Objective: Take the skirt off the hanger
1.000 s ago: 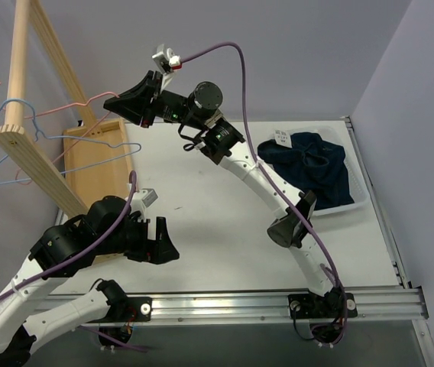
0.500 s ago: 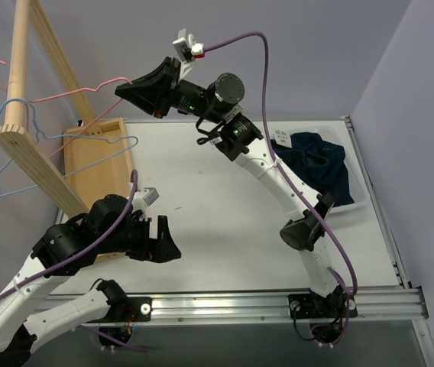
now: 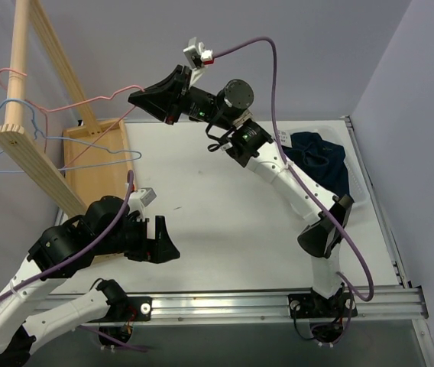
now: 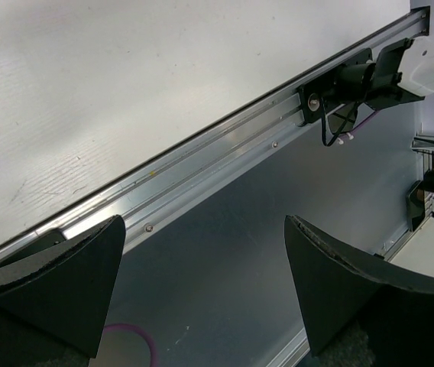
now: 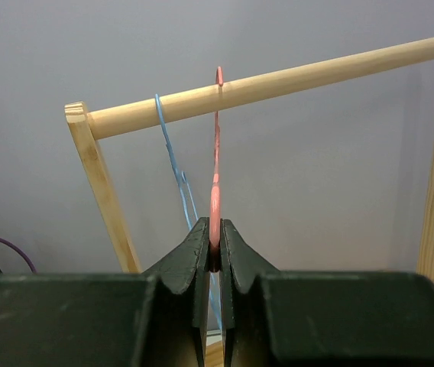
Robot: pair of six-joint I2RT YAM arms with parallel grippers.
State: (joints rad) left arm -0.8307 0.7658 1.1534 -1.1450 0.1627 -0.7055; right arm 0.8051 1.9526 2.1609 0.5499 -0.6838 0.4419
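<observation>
Right wrist view shows the right claw (image 5: pixel 214 231) clamped on the pink hanger (image 5: pixel 215 176) at lower centre, the light-blue hanger (image 5: pixel 175 172) just left of it.

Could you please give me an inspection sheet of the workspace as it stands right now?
Surface: white table, metal rail along its near edge.
Job's things: pink hanger hangs on the wooden rail, no cloth seen on it; skirt: navy, in a white bin, far right.
Clutter: blue hanger on the rail too.
Grippers: right gripper shut on the pink hanger's wire; left gripper open, holding nothing, by the table's near edge.
Cables: purple cable arcs over the right arm; second cable follows the left arm.
Surroundings: wooden rack at left, grey walls.
</observation>
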